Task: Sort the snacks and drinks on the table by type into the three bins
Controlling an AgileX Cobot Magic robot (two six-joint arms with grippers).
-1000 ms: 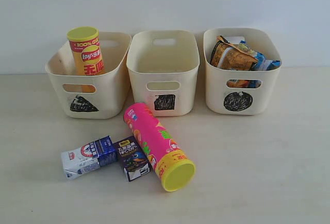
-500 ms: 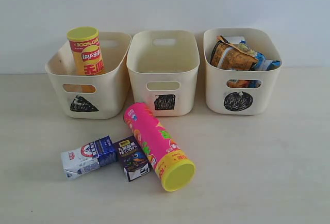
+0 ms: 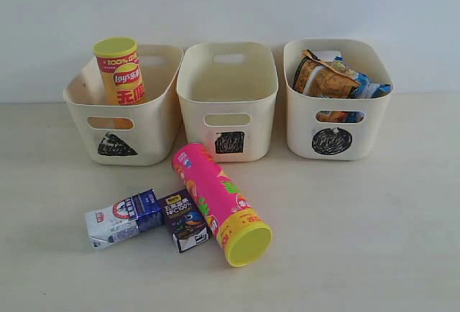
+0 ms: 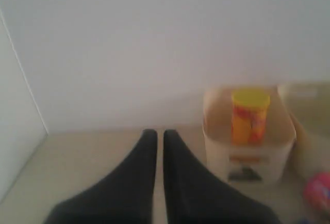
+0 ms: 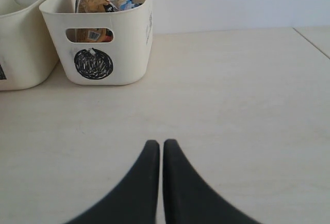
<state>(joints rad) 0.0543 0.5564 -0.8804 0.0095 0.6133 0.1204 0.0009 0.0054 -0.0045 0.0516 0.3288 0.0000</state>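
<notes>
Triangle bin (image 3: 152, 138): yellow-red tube (image 3: 119, 71), upright.
Square bin (image 3: 260, 96): between the other two bins.
Circle bin (image 3: 374, 121): orange bag (image 3: 321, 80), blue-white bag (image 3: 364, 86).
Table (image 3: 359, 240): pink tube (image 3: 215, 198) lying flat, purple carton (image 3: 185, 220) and white-blue carton (image 3: 123, 217) beside it.
Left gripper (image 4: 160, 137), right gripper (image 5: 160, 147): jaws together, holding nothing.

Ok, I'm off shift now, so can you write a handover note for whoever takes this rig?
Left gripper and right gripper: both shut, holding nothing.
Done: yellow-red tube stands in the triangle bin; orange bag and blue-white bag are in the circle bin.
Left: pink tube, white-and-blue carton and dark purple carton lie on the table in front of the bins. The square bin shows nothing inside.
</notes>
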